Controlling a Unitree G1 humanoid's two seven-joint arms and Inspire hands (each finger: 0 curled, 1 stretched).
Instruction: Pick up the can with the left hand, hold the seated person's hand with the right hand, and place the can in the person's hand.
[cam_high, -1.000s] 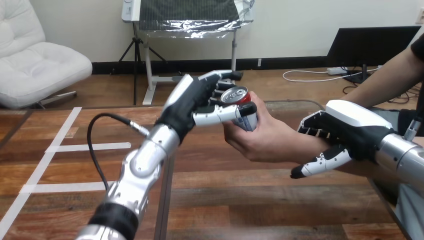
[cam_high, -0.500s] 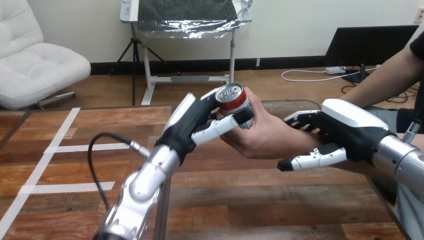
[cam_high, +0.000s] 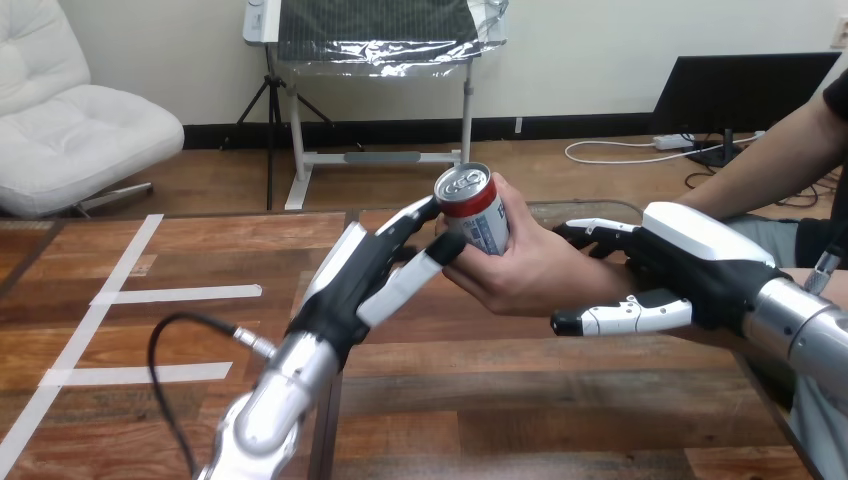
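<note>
A red, white and blue can stands upright in the person's hand, which reaches in from the right above the table and is wrapped round it. My left hand is open just left of and below the can, its straight fingertips close to the can's lower side. My right hand is open at the person's wrist. Its thumb lies straight below the wrist, and its fingers stretch out behind it.
The wooden table spreads below both hands, with white tape strips on its left part. A black cable loops off my left forearm.
My left hand has let go of the can and drawn back down and to the left with fingers straightened. The person's hand now holds the can alone, more upright. My right hand's fingers have straightened.
</note>
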